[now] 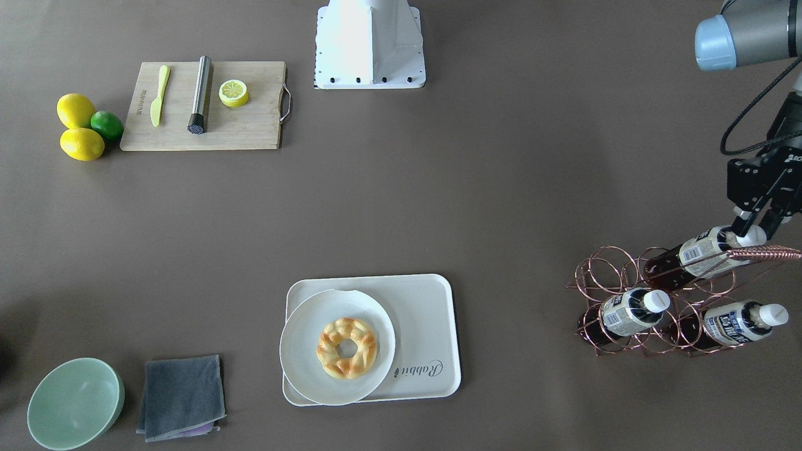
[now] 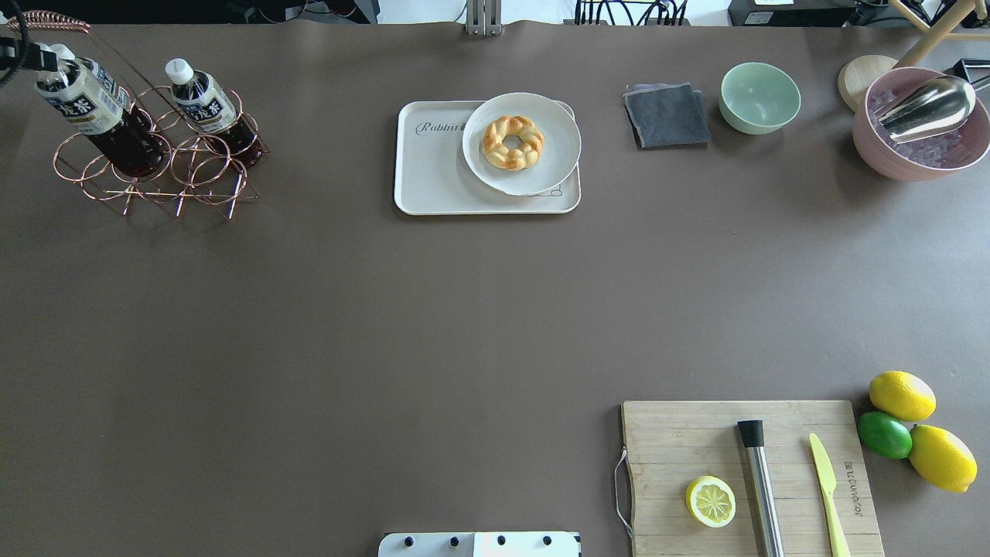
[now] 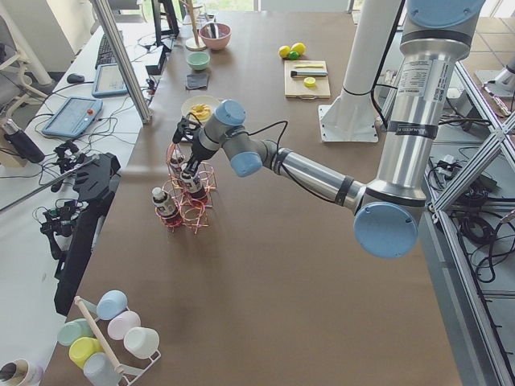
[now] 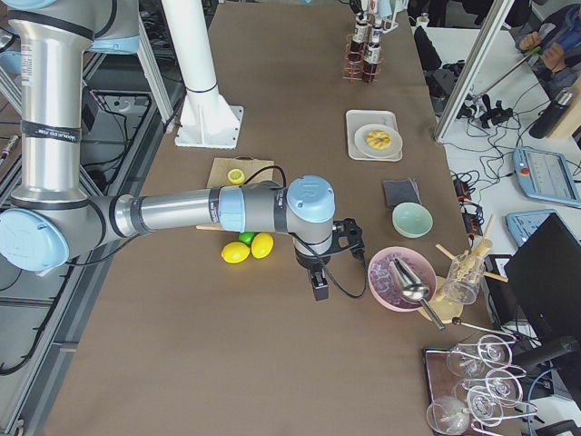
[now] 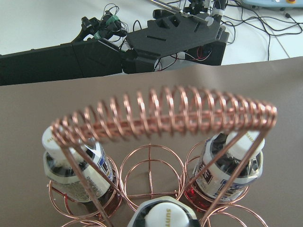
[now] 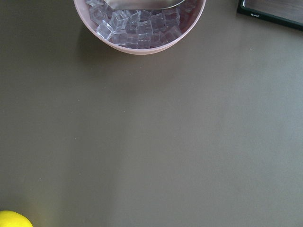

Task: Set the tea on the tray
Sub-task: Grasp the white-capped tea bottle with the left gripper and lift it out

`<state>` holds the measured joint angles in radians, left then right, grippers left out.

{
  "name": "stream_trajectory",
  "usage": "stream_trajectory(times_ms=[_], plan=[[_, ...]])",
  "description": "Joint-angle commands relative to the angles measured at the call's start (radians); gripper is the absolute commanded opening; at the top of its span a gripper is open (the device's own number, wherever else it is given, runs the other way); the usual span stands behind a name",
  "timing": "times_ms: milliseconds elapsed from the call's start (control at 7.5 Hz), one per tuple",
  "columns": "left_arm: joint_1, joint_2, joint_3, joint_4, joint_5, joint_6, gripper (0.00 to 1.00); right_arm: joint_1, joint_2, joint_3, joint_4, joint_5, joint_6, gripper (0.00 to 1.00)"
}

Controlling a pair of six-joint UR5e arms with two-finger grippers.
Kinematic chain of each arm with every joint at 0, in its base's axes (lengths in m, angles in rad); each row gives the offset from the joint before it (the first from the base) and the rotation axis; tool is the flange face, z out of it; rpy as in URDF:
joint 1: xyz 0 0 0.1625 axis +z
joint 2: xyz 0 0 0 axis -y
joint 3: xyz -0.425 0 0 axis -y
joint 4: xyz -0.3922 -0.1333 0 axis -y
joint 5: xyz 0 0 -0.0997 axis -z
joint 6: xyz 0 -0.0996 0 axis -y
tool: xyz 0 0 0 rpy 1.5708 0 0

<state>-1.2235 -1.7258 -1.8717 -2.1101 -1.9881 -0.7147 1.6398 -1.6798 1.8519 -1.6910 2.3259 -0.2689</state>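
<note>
Three tea bottles lie in a copper wire rack [image 1: 601, 269] at the table's left end. The top tea bottle [image 1: 702, 250] points its white cap at my left gripper [image 1: 759, 227], whose jaws are closed on that cap. The same cap [image 5: 163, 215] shows at the bottom of the left wrist view, under the rack's coiled handle [image 5: 165, 113]. The other two bottles [image 1: 626, 311] [image 1: 739, 321] lie lower. The cream tray [image 1: 426, 300] holds a round plate [image 1: 301, 351] with a doughnut. My right gripper [image 4: 318, 277] hovers far off near the pink ice bowl; it is open.
A wooden cutting board [image 1: 244, 131] carries a lemon half, a steel bar tool and a yellow knife. Two lemons and a lime [image 1: 106, 125] lie beside it. A green bowl [image 1: 75, 404] and a grey cloth [image 1: 182, 394] sit past the tray. A pink ice bowl [image 2: 882, 155] stands at the far right.
</note>
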Motion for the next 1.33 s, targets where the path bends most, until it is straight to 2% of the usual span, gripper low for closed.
stream_trajectory(times_ms=[0,267,533,667,933,1067,1200], plan=[[-0.094,0.011,-0.172,0.19,-0.038,0.057,0.0,0.0,0.0,0.0,-0.001,0.0,-0.001,1.0],[-0.064,0.032,-0.297,0.307,-0.038,0.028,0.0,0.0,0.0,0.0,0.001,0.001,0.0,1.0],[0.062,0.003,-0.34,0.326,-0.008,-0.147,0.0,0.0,0.002,0.001,0.001,0.0,0.0,1.0],[0.118,-0.061,-0.342,0.394,0.049,-0.194,0.0,0.0,0.003,0.001,0.001,0.0,0.0,1.0],[0.217,-0.308,-0.325,0.665,0.089,-0.203,0.0,0.0,0.002,0.001,0.008,0.0,0.0,1.0],[0.295,-0.392,-0.279,0.682,0.147,-0.19,0.0,0.0,0.003,0.001,0.008,-0.002,0.0,1.0],[0.417,-0.435,-0.265,0.677,0.266,-0.186,0.0,0.0,0.003,0.0,0.008,-0.002,0.0,1.0]])
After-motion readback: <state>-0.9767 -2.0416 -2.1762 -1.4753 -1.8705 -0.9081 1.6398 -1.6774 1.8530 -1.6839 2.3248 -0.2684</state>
